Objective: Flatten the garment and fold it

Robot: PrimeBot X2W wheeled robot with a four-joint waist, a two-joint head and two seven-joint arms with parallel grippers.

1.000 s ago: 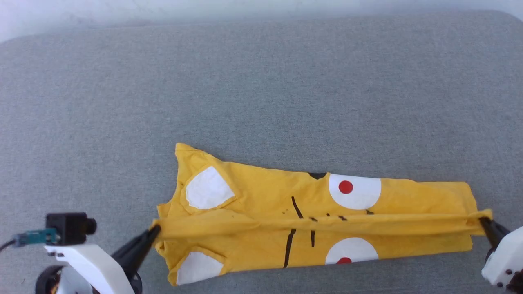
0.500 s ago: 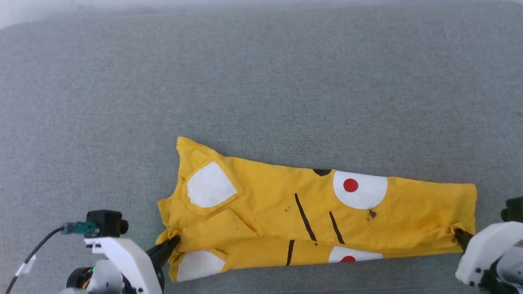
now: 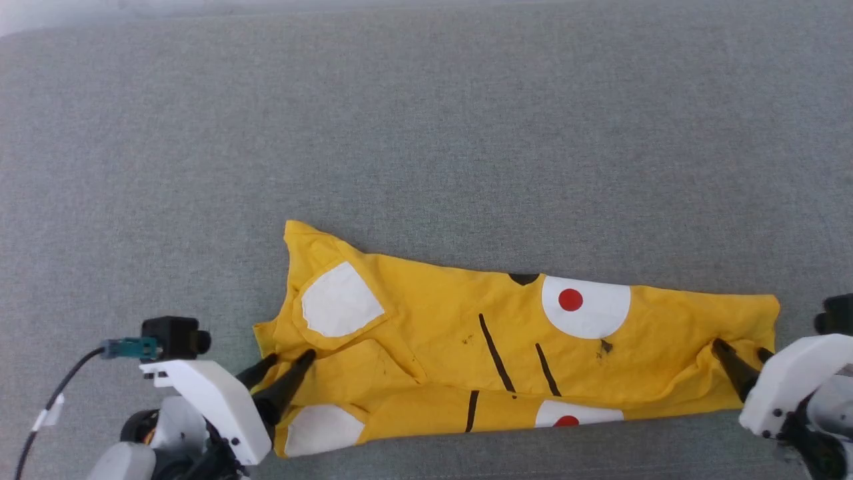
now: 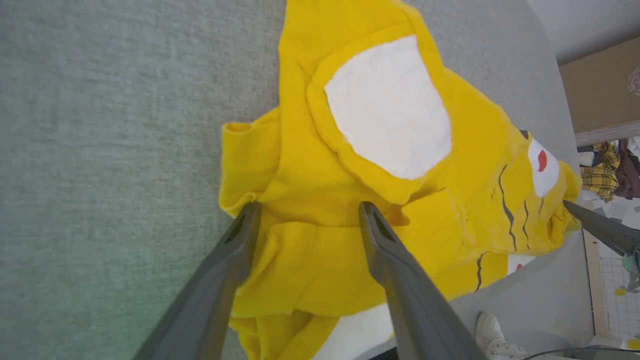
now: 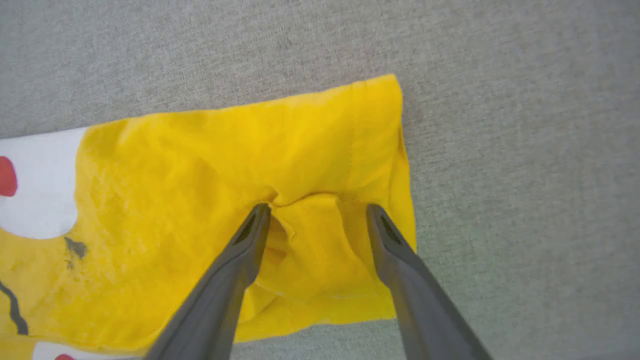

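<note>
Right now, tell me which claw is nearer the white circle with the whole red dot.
Right. The right claw is open over the garment at its right end, to the right of the circle; the left claw is at the opposite end, much farther.

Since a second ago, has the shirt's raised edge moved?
Yes. On the shirt, that edge sank toward the robot, farther from the red-dotted white circle.

Likely a test workroom: grey cloth-covered table (image 3: 426, 133), brown cardboard (image 4: 600, 85), heaped clothes (image 4: 607, 165).
</note>
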